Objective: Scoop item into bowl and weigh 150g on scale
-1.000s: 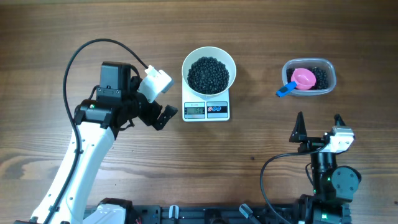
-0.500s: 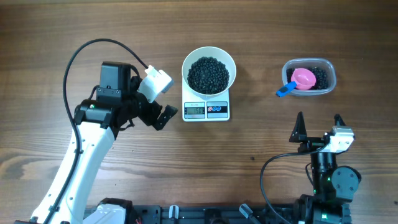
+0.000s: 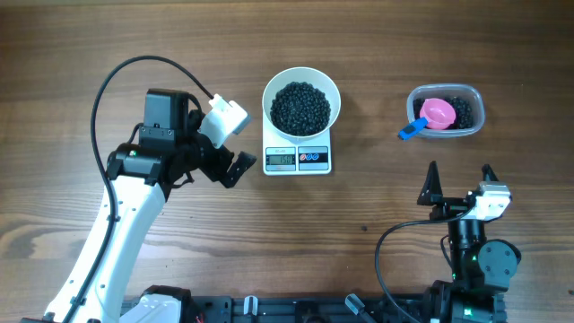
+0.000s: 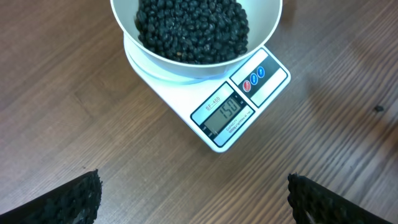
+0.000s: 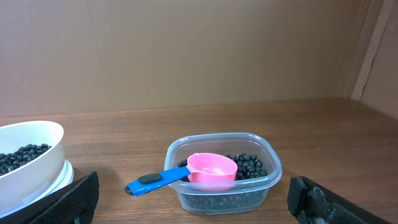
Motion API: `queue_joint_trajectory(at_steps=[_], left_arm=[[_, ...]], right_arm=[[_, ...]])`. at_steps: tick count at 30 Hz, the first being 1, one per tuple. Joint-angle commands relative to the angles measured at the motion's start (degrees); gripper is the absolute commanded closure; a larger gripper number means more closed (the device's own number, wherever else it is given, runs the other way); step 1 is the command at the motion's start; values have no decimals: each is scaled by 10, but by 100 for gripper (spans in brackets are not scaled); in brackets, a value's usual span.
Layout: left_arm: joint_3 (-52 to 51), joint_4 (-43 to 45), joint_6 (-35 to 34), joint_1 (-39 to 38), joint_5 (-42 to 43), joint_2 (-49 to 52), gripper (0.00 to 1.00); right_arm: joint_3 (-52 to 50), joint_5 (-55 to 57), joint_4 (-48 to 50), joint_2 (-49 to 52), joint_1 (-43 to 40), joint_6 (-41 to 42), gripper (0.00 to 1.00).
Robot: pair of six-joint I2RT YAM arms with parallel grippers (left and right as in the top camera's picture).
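The left gripper (image 3: pixel 235 144) is standing wide open and holding nothing, its fingers apart over the table (image 3: pixel 359 36); the scale (image 4: pixel 239 115) is lying just ahead of it, with bare wood between them; the bowl (image 3: pixel 268 99) is sitting on the scale's far part, overhanging its platform, and the beads (image 3: pixel 301 108) are filling it in a dark heap below the rim.

The right gripper (image 3: pixel 459 184) is also gaping open and empty, well apart from the scale; a clear container (image 3: pixel 480 109) is standing ahead of it, with bare wood between; a pink scoop (image 3: pixel 438 112) is resting inside on a thick layer of beads, its blue handle sticking out over the rim towards the bowl's side; in the right wrist view the bowl is showing at the left edge, and a plain brown wall (image 5: pixel 199 50) is rising behind the table.

A black cable (image 3: pixel 134 67) is looping over the table from the left arm, on the side away from the scale.

The display (image 4: pixel 224 115) is reading 150; three round buttons (image 4: pixel 254 78), one red and two blue, are sitting beside it; the small print around the display is too fine to read.
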Motion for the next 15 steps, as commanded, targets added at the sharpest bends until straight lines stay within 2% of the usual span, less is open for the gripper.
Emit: queue_joint_trajectory(at_steps=[1,4,9,11,15], left_arm=[[-3,-15,-2,3,2,-2,0],[-3,-35,-2,3,2,-7,0],[-28,-23,-3,5,-1,-52,0],[-57,9,-22,7,-7,-86,0],[-184,142,-122,32,-37,-231,0]], right_arm=[[-1,8,3,-7,3,-7,0],[-1,8,3,-7,3,-7,0],[-1,8,3,-7,3,-7,0],[-1,8,3,-7,3,-7,0],[-1,8,3,-7,3,-7,0]])
